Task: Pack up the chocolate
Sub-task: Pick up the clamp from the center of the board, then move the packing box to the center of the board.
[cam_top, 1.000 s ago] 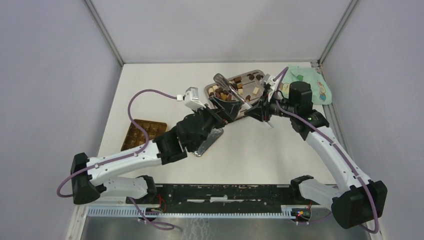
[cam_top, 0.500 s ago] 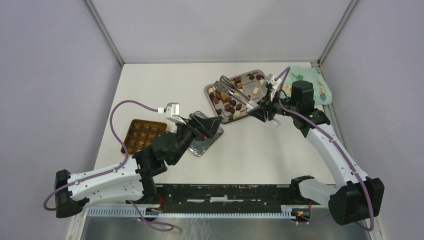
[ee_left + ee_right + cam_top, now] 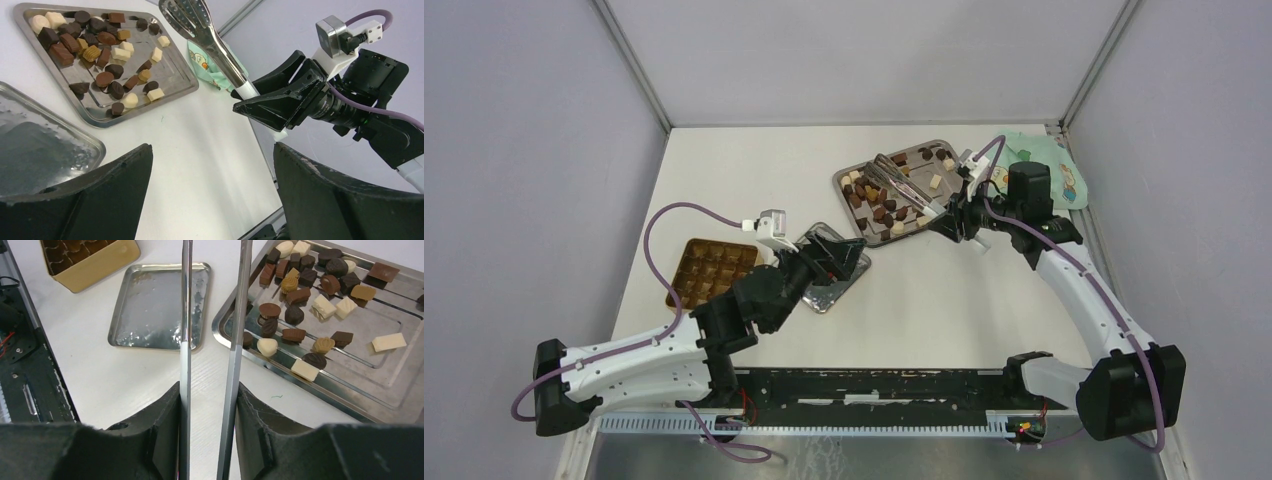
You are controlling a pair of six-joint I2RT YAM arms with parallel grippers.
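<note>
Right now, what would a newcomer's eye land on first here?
The chocolate: dark, brown and cream pieces scattered on a steel tray at the far side. Over it, long silver tongs are clamped in the right end effector. A gold tin sits off to the left.

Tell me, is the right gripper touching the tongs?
Touching. Right wrist view shows both arms of the tongs pressed against the inner finger faces of the right gripper.
</note>
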